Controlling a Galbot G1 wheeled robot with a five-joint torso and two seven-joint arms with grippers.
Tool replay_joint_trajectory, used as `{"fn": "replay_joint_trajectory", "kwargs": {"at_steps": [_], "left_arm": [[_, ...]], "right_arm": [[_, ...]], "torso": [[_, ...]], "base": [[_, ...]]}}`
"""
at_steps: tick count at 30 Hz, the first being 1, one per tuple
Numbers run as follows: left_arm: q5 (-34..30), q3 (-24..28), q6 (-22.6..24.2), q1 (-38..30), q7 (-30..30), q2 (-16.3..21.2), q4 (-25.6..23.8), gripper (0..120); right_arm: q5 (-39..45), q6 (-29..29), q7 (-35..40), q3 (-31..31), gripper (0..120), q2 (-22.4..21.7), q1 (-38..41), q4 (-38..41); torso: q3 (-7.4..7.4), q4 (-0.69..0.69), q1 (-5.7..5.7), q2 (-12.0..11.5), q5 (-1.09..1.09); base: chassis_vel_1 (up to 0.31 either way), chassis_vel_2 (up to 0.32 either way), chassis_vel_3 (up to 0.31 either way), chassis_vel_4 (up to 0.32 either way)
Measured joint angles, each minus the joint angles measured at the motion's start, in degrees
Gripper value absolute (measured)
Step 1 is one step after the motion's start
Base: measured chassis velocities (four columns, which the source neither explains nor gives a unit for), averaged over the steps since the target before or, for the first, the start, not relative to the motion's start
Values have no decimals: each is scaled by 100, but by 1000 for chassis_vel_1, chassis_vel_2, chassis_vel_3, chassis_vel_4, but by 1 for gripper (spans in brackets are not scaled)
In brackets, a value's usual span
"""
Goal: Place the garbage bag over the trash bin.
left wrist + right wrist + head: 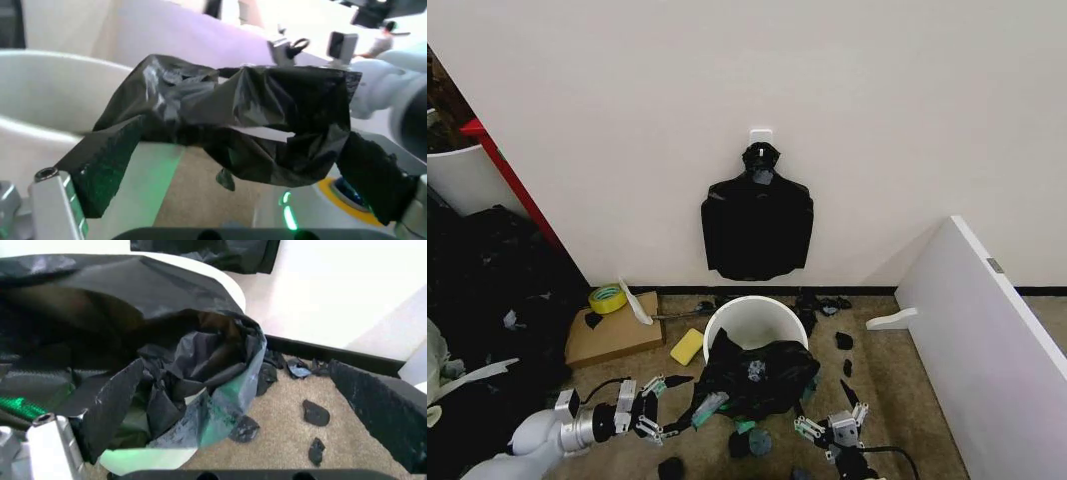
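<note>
Taking the trash bin [752,322] as the landmark, which stands on the carpet against the wall: well to its left lies a flat cardboard piece [612,330] with a roll of yellow tape [607,298] on it, and a yellow sponge [687,347] sits just beside the bin's left side. The left claw [659,408] hangs at the bin's near left, fingers spread apart, one dark pad touching the garbage bag's crumpled edge (no clamp on it shows in the left wrist view). The garbage bag [757,378] is bunched over the bin's near rim and front, leaving the far part of the rim bare. The right claw [829,428] sits at the bin's near right, fingers apart. Above the bin a bundle of black bags [757,225] hangs on the wall; black scraps [844,341] lie right of it.
</note>
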Motion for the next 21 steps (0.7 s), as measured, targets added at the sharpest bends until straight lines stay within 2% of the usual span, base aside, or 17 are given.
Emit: {"fn": "replay_joint_trajectory", "kwargs": {"at_steps": [5,10,14,17,21], "left_arm": [[-52,-23,63,-226,366,93,36,100],[-253,7,-209,-444,-187,135,321,100],[-224,57,-489,-478,-729,98,390,100],[-167,58,-502,-465,-754,99,383,100],[62,54,-536,-424,-698,159,321,100]], "right_arm": [[-14,137,-19,11,100,21,-3,16],[-252,678,-395,105,100,-19,-28,279],[-642,1097,-1270,160,100,-207,-81,607],[-830,1104,-1683,90,100,-324,73,641],[-726,900,-2927,-131,100,-717,895,611]], "torso": [[0,0,0,0,1],[0,1,0,0,0],[0,0,0,0,-2],[0,0,0,0,1],[0,5,0,0,3]], "base": [[0,0,0,0],[0,0,0,0],[0,0,0,0],[0,0,0,0],[0,0,0,0]]}}
